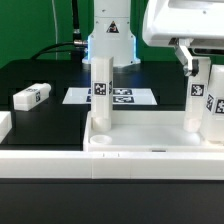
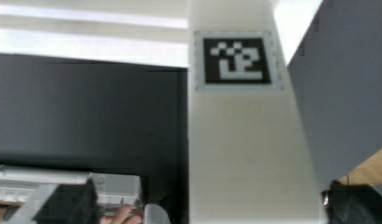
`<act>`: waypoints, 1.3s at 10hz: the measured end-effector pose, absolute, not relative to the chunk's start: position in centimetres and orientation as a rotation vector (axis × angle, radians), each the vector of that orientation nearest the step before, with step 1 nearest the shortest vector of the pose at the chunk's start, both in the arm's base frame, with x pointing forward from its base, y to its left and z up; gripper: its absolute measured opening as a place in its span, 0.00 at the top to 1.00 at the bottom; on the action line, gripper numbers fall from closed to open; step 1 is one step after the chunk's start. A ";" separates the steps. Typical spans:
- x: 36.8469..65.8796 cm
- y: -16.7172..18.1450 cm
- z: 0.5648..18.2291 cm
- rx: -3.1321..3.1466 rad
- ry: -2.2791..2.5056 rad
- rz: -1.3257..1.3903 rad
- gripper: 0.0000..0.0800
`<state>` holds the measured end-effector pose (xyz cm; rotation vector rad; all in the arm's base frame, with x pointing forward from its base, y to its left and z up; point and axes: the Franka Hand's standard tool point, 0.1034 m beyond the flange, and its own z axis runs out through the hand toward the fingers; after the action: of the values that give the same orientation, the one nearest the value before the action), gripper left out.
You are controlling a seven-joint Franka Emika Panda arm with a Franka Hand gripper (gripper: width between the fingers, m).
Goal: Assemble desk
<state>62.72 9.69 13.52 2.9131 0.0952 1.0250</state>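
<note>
Desk top (image 1: 150, 152), white, rimmed; tagged legs (image 1: 100, 95) upright.

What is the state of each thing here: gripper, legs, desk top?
gripper: open, not clamping.
leg at the gripper: upright on the desk top.
other standing leg: upright on the desk top.
loose leg: lying on the table.
desk top: lying flat.

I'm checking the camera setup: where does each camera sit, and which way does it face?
Exterior view: in front of the table, facing the arm's base across the desk top; the gripper shows.
Wrist view: on the wrist, close on an upright leg; a finger shows.
Shared: likely that leg, and the gripper.
</note>
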 end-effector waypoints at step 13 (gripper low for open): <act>62.7 11.0 13.4 3.156 0.054 0.334 0.19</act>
<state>62.66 11.02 13.40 3.1557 0.0539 0.3340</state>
